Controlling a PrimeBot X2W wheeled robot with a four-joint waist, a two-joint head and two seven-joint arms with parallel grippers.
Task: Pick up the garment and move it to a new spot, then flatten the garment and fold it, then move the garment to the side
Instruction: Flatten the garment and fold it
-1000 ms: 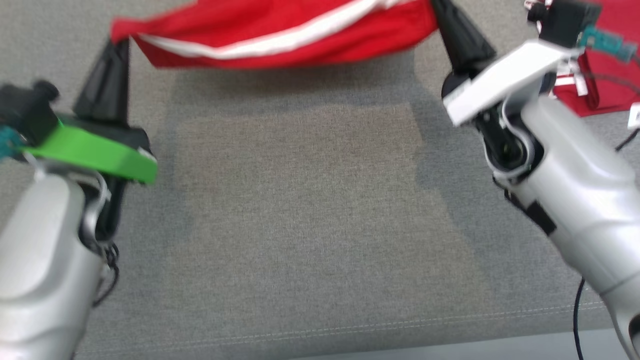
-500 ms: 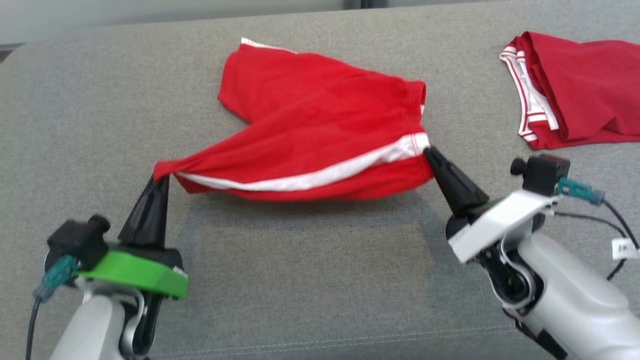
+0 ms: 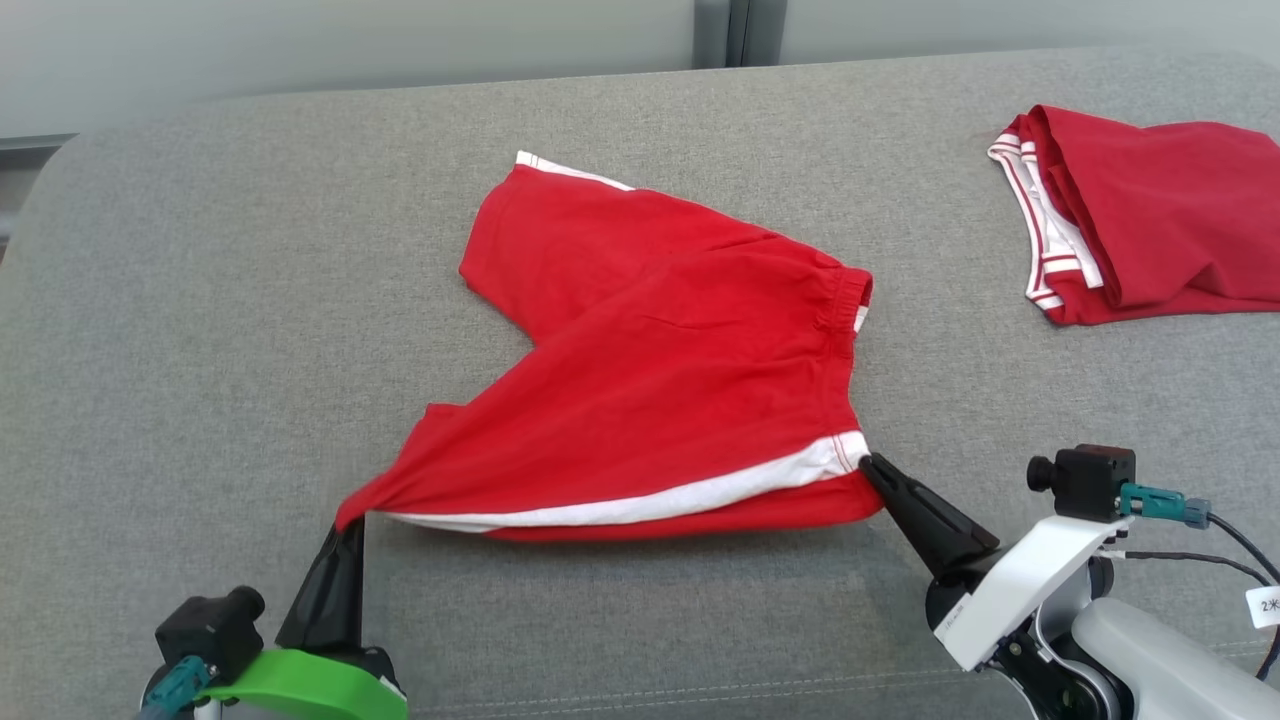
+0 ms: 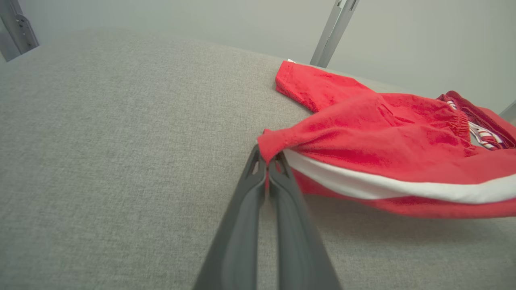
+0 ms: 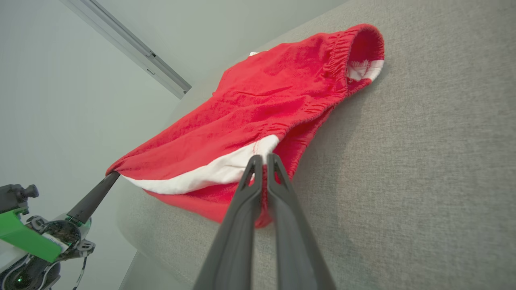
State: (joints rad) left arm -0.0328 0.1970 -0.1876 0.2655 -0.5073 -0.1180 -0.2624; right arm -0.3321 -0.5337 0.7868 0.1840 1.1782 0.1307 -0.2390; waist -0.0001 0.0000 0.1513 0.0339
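The garment point(image 3: 660, 380) is a pair of red shorts with a white side stripe, spread across the middle of the grey cushion. Its near edge is stretched between both grippers and lifted slightly; the far leg lies flat. My left gripper point(image 3: 350, 522) is shut on the garment's near left corner point(image 4: 269, 147). My right gripper point(image 3: 868, 465) is shut on the near right corner at the waistband end of the stripe point(image 5: 261, 151). The elastic waistband point(image 5: 354, 48) lies on the cushion behind it. The left gripper point(image 5: 111, 176) also appears in the right wrist view, pinching the near left corner.
A second red garment with white trim point(image 3: 1140, 225) lies folded at the far right of the cushion point(image 3: 200, 300). The cushion's front seam point(image 3: 700, 680) runs beneath the arms. A pale wall with a metal rail point(image 3: 725, 30) rises behind the cushion.
The head camera has tilted up, so the whole picture slid down. Both grippers stay shut on the garment's corners, which now lies lower on the cushion with its far leg spread flat.
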